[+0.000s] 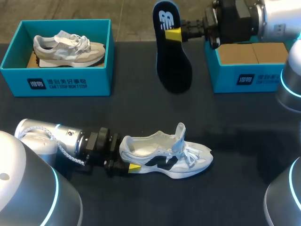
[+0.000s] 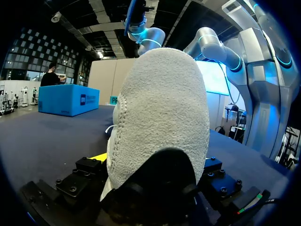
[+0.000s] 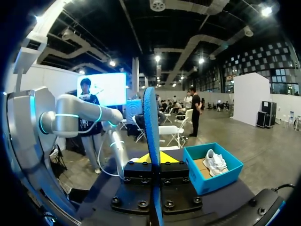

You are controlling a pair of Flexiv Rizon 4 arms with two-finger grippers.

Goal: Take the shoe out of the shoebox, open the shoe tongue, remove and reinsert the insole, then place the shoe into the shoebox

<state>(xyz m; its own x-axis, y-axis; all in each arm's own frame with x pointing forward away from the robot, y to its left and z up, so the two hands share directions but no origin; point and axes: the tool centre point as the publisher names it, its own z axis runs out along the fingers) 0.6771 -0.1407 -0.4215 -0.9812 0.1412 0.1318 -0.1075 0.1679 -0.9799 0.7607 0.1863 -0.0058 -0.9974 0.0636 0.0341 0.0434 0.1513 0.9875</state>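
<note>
Midway through the insole step, by the look of it. Near the middle of the black table: a white sneaker on its sole, toe to the right, heel to the left, tongue upright, mouth open upward. Clamped at the heel by the left gripper, fingers wide on either side. From the left wrist, little but the suede heel filling the gap.

Far and slightly right of that, up off the table: a dark insole, pinched near its heel end by the right gripper, toe end hanging toward the near side. Seen edge-on between the yellow fingertips from the right wrist.

So: long axis of the insole far-to-near, that of the sneaker left-to-right, roughly crosswise. Probably calls for turning the insole toe rightward, then bringing it near and down into the mouth.

Farther back: a left shoebox with a second sneaker inside, and a right shoebox under the right arm.
</note>
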